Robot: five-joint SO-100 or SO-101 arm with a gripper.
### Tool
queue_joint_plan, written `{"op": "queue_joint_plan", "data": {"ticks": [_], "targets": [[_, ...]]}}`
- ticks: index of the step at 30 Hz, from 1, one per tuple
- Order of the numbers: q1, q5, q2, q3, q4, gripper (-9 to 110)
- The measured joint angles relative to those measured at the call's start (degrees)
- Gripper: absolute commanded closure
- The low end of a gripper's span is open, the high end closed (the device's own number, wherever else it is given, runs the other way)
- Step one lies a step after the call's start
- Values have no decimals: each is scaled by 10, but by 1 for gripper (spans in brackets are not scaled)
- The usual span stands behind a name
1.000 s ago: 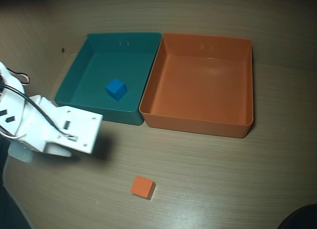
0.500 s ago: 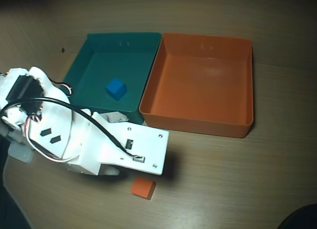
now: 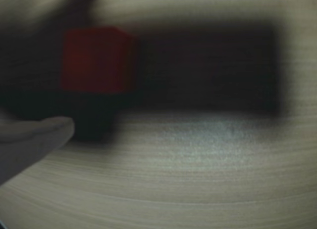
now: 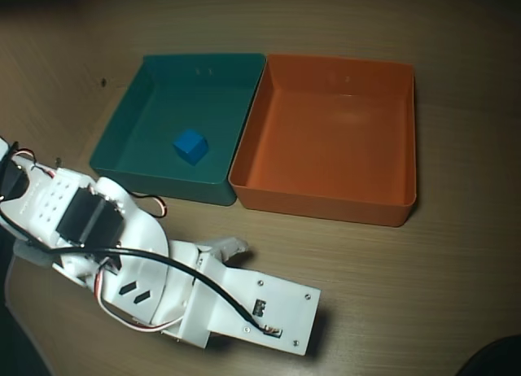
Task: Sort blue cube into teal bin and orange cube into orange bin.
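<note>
Arm [image 4: 203, 303] covers orange cube [image 3: 96, 60] overhead; bins apart.

Overhead view: fixed, looking down on the table [image 4: 456, 262], both bins and the arm [image 4: 163, 286]. Wrist view: very close, low, blurred, facing the orange cube [image 3: 96, 60]. Shared: table surface.

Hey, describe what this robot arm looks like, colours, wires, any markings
The arm is white plastic with black servo blocks set into it. A black cable loops along the top, and thin red wires show near the base. Two black diamond-shaped slots and small screws mark the flat wrist plate.
</note>
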Motion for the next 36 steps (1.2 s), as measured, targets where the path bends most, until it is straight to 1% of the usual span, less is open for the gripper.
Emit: {"op": "queue_joint_plan", "data": {"ticks": [6, 15, 17, 19, 26, 27, 31, 36], "targets": [[5, 0, -58, -39, 0, 59], [5, 0, -125, -42, 0, 60], [5, 0, -125, -44, 0, 65], [5, 0, -126, -44, 0, 72], [5, 0, -125, -45, 0, 108], [5, 0, -125, -45, 0, 110], [5, 0, -113, -44, 0, 104], [-14, 0, -25, -44, 0, 107]]}}
